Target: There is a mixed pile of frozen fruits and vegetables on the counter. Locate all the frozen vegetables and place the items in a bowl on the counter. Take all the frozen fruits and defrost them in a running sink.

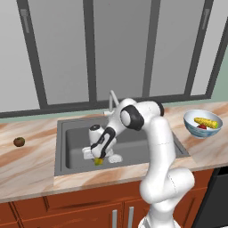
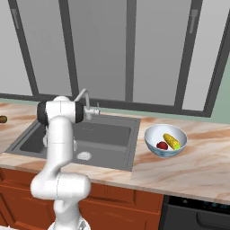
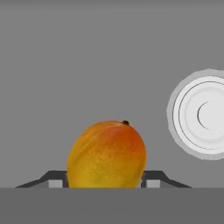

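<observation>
My gripper (image 1: 99, 156) is low inside the dark grey sink (image 1: 71, 147), open around the yellow-orange mango (image 1: 98, 161). In the hand view the mango (image 3: 107, 153) sits between the two fingertips of the gripper (image 3: 105, 183), on the sink floor, with the round silver drain (image 3: 205, 114) to its right. The brown kiwi (image 1: 18, 141) lies on the counter (image 1: 31, 164) left of the sink. At the right, the pale bowl (image 1: 192, 123) holds the corn cob (image 1: 208, 122) and the red tomato (image 1: 201, 127).
The curved silver tap (image 1: 111, 100) stands at the sink's back edge, close behind the arm. A window wall runs behind the counter. Reddish-brown cabinets (image 1: 67, 209) sit below, and a dark appliance (image 2: 197, 215) stands at the lower right.
</observation>
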You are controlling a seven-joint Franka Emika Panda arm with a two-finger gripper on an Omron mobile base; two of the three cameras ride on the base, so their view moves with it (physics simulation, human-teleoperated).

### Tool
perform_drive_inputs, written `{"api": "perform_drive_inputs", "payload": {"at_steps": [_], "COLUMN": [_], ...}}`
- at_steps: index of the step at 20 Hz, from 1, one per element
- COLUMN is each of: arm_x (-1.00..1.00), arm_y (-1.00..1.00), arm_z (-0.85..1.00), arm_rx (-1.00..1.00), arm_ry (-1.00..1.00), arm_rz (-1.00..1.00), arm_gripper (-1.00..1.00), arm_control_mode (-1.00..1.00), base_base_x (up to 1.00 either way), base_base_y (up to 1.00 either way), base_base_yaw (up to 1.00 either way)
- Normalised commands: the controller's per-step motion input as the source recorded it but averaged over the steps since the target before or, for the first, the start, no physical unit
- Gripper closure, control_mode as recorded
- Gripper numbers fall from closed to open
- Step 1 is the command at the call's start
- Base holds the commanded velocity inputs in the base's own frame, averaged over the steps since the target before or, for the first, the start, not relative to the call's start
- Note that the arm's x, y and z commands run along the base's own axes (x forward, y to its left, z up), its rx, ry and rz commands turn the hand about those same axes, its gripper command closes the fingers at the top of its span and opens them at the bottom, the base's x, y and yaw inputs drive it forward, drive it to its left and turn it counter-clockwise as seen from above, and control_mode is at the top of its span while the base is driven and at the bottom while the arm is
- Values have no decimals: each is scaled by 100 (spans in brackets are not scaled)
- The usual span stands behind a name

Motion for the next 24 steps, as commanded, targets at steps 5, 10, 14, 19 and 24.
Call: {"api": "perform_drive_inputs", "payload": {"at_steps": [5,10,14,19,24], "arm_x": [6,2,-1,-18,-28], "arm_y": [1,0,9,12,2], "arm_z": [-10,0,27,82,100], "arm_rx": [0,0,0,1,5], "arm_ry": [0,-1,-7,-12,-9], "arm_rz": [0,0,-4,-7,-10], "arm_gripper": [-100,-100,-100,-100,-100], "arm_control_mode": [-100,-100,-100,-100,-100], "base_base_x": [0,0,0,0,0], "base_base_y": [0,0,0,0,0], "base_base_yaw": [0,0,0,0,0]}}
